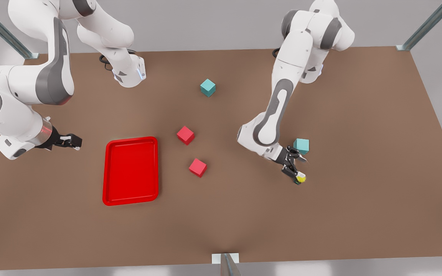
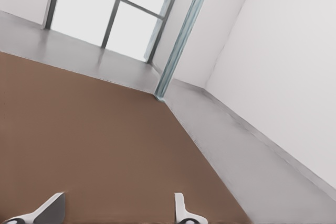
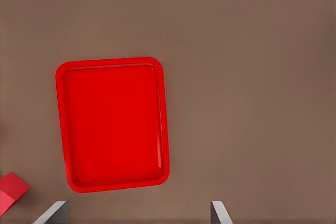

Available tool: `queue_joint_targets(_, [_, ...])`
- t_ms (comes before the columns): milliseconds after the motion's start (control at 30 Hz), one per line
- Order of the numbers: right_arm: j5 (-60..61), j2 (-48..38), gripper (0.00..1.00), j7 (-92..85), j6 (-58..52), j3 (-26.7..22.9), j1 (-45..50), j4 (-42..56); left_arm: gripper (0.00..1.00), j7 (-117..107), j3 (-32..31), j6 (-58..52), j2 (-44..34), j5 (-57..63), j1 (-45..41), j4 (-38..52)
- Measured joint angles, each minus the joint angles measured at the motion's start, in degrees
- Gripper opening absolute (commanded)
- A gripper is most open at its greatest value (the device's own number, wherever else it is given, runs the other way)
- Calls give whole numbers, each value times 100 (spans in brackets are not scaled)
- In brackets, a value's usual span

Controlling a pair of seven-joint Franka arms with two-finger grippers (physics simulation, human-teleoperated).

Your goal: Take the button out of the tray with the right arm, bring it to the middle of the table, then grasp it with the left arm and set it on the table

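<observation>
The tiny push-button with a grey-black body and yellow cap (image 1: 301, 178) is out of the flat bright red tray (image 1: 131, 201) and sits at the tips of the left end effector (image 1: 296, 172), toward the front view's right. Its fingers (image 2: 181, 211) look spread (whether the button already rests on the plain brown bench (image 1: 359, 153), I cannot tell). The set-down seems nearly done. A good finish is a straight retreat along the fingers, with no sideways sweep. A small teal cube (image 1: 301, 145) stands just beside the wrist. Toward the near edge the bench is open. The right end effector (image 1: 73, 142), spread too, waits beside the tray.
</observation>
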Motion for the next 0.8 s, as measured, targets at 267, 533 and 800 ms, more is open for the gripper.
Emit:
queue_joint_targets(267, [-2, 0, 100, -1, 1, -3, -7, 6, 100, 5423, -346, -2117, -1956, -5523, 2410, 2691])
queue_joint_targets(533, [0, 10, 100, 3, 50, -4, -6, 4, 100, 9295, -686, -2485, -3343, -5828, 3036, 1354])
queue_joint_targets(800, [9, 4, 100, 3, 65, -2, -16, 5, 100, 11931, -725, -2509, -3293, -5857, 2910, 1359])
